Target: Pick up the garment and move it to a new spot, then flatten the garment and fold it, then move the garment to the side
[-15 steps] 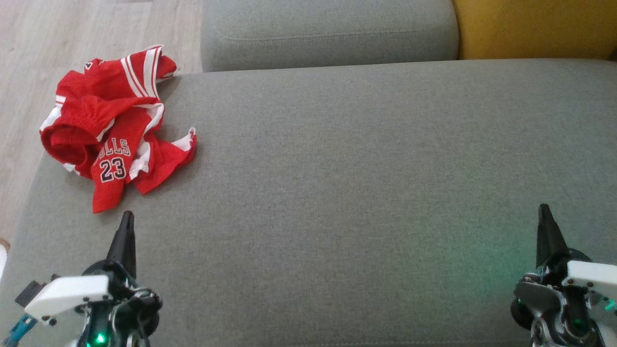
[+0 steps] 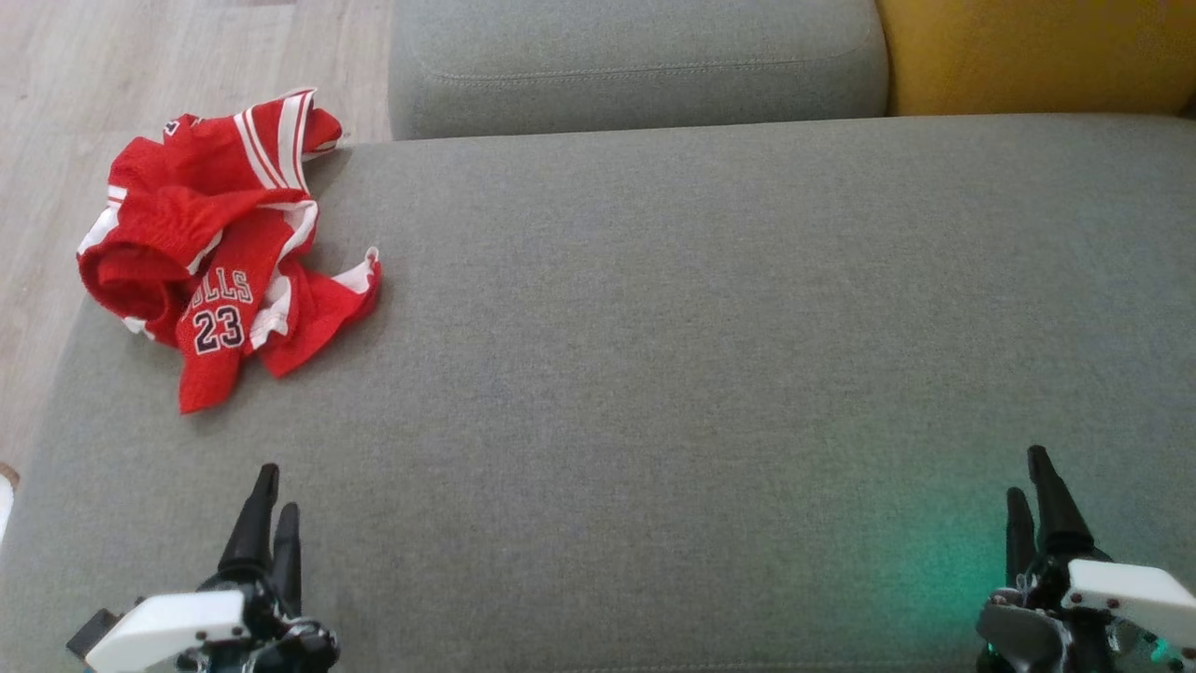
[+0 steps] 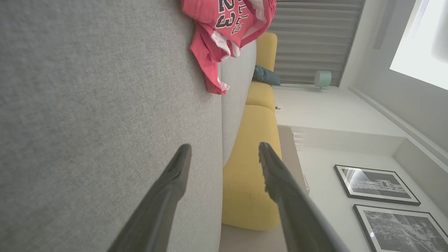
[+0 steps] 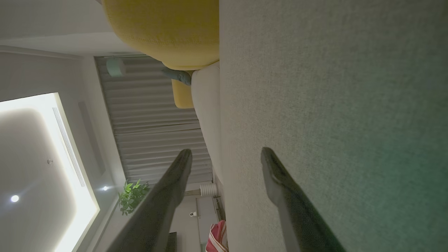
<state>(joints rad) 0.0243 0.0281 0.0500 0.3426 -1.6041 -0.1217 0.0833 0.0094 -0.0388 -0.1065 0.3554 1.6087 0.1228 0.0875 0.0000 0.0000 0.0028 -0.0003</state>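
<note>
The garment (image 2: 220, 248) is a red jersey with white trim and the number 23, lying crumpled at the far left corner of the grey sofa seat (image 2: 654, 355). The left wrist view catches the garment (image 3: 225, 26) at its top edge, well ahead of the fingers. My left gripper (image 2: 277, 486) hovers near the seat's front left, below the jersey and apart from it, fingers open and empty. At the front right my right gripper (image 2: 1031, 472) is open too, holding nothing. In each wrist view the two dark fingers stand spread, left gripper (image 3: 224, 152), right gripper (image 4: 225, 155).
A grey back cushion (image 2: 635, 65) runs along the far edge of the seat, with a yellow cushion (image 2: 1037, 51) beside it at the right. Wooden floor (image 2: 56, 103) lies past the seat's left edge, close to the jersey. A green glow falls on the fabric near the right gripper.
Both grippers have drawn back toward the bottom of the head view. The second finger of each now shows beside the first. The garment has not moved.
</note>
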